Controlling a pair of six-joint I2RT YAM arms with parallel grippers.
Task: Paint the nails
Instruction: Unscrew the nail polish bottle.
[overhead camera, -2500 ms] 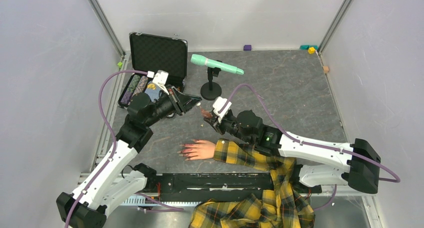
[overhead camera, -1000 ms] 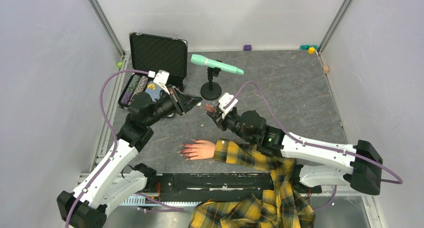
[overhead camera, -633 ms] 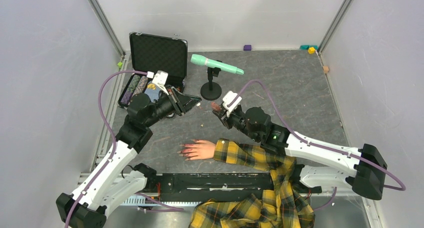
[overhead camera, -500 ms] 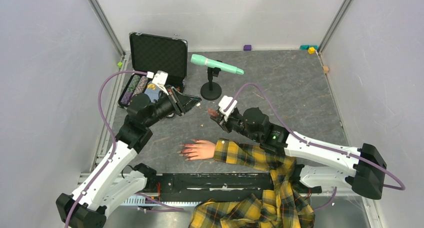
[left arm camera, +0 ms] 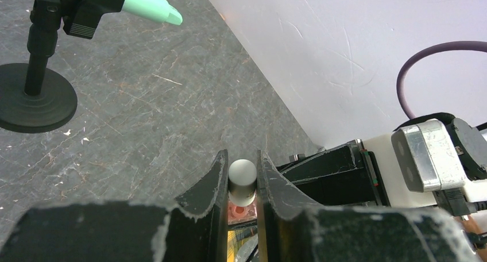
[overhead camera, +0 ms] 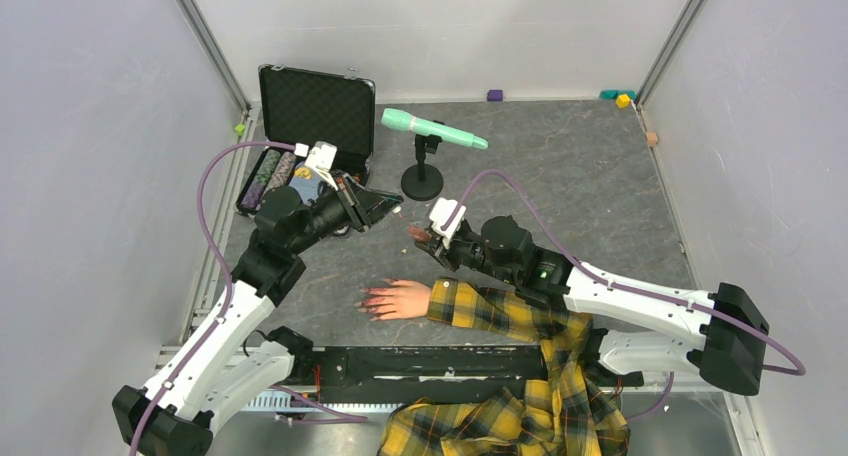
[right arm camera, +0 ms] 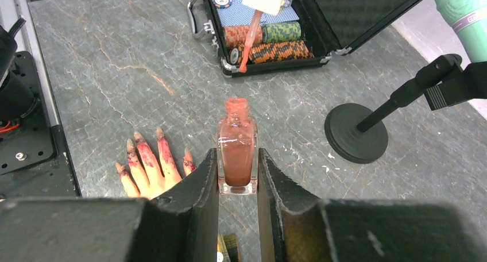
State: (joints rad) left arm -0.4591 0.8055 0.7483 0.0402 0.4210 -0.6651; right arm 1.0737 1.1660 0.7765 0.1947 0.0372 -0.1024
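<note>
The pale mannequin hand (overhead camera: pixel 400 298) lies palm down near the table's front, with its yellow plaid sleeve (overhead camera: pixel 495 314) to the right. Its nails (overhead camera: pixel 366 302) are pale tan; in the right wrist view the fingers look smeared red. My right gripper (overhead camera: pixel 420 238) is shut on the open polish bottle (right arm camera: pixel 237 155), held upright above the table, behind and right of the hand. My left gripper (overhead camera: pixel 392 209) is shut on the white cap (left arm camera: pixel 242 178). Its brush (right arm camera: pixel 248 41) hangs above and beyond the bottle's neck.
An open black case (overhead camera: pixel 312 111) of poker chips stands at the back left. A green microphone on a black stand (overhead camera: pixel 422 181) is just behind both grippers. Small coloured blocks (overhead camera: pixel 623 99) lie at the back wall. Plaid cloth hangs over the front edge.
My right gripper carried the bottle up and right toward the microphone stand, then back down and left to near where it began. The left gripper with the cap has barely moved.
</note>
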